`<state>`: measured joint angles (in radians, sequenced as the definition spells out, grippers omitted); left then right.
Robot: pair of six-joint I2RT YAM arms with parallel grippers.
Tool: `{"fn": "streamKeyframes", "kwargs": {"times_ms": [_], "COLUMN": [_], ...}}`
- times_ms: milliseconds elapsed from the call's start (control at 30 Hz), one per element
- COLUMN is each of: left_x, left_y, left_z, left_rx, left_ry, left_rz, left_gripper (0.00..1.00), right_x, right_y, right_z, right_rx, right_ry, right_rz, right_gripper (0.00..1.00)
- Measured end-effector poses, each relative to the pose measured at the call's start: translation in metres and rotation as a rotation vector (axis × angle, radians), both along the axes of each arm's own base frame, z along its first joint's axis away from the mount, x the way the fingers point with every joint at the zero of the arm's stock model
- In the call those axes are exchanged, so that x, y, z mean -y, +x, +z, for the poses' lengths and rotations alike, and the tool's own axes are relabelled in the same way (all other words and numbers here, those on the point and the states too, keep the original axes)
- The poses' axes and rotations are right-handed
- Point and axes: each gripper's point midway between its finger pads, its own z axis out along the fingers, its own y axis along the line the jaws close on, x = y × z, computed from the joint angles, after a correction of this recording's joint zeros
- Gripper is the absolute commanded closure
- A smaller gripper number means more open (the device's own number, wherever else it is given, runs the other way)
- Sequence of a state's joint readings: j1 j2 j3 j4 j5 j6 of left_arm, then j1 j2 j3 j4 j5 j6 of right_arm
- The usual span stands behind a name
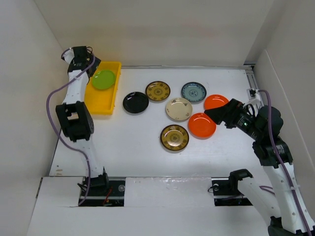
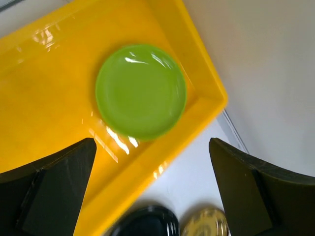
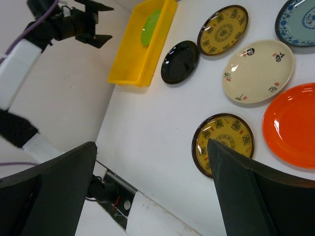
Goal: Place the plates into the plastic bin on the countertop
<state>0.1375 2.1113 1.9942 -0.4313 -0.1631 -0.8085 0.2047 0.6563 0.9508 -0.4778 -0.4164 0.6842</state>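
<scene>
Countertop: a flat white work surface (image 1: 133,147) is being occupied by the bin and seven loose plates.
Bin: a shallow rectangular bright yellow plastic tray (image 1: 101,102) is being kept at the countertop's far left, beside the left wall.
Plate in bin: a lime green round dish (image 1: 103,79) is lying flat on the bin floor, toward its far end.
Loose plates, far row: a glossy black dish (image 1: 135,102), a brown-gold patterned dish (image 1: 158,91), a teal-blue patterned dish (image 1: 193,92) and an orange dish (image 1: 215,102) are being left outside the bin.
Loose plates, near group: a cream dish (image 1: 178,108), a second orange dish (image 1: 202,125) just beside it, and a second brown-gold dish (image 1: 174,137) are being left mid-counter.
Left gripper (image 2: 151,147): it is being held above the bin's far end, fingers spread wide, nothing being grasped.
Right gripper (image 3: 151,145): it is being held over the orange dishes, fingers spread wide, nothing being grasped.
</scene>
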Motion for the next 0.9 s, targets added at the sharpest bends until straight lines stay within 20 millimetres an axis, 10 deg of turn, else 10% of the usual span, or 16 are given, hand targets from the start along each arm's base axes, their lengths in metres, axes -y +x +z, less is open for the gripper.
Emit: {"fn": "streamKeyframes", "kwargs": {"times_ms": [233,367,533,900], "left_x": [0.121,0.197,0.223,0.231], "left_y": [-0.134,-0.194,-0.243,-0.204], "left_z": [0.042,0.0,-0.083,-0.14], "left_rx": [0.113,0.075,-0.075,-0.039], "left_ry": [-0.005,-0.05,-0.085,-0.157], "left_rz": [-0.224,-0.402,-0.409,-0.156], "left_gripper": [0.0,0.0,0.0,0.05], "right_x": [-0.003,-0.006,-0.01,-0.02], "right_y": [0.003,0.005,0.005,0.003], "right_z": [0.001,-0.006,-0.014,-0.013], "right_rx": [0.012,0.003,-0.01,0.011], "right_ry": [-0.003,-0.007,-0.009,0.024], "right_rz": [0.011,0.027,0.05,0.111], "right_gripper": [0.0,0.0,0.0,0.0]}}
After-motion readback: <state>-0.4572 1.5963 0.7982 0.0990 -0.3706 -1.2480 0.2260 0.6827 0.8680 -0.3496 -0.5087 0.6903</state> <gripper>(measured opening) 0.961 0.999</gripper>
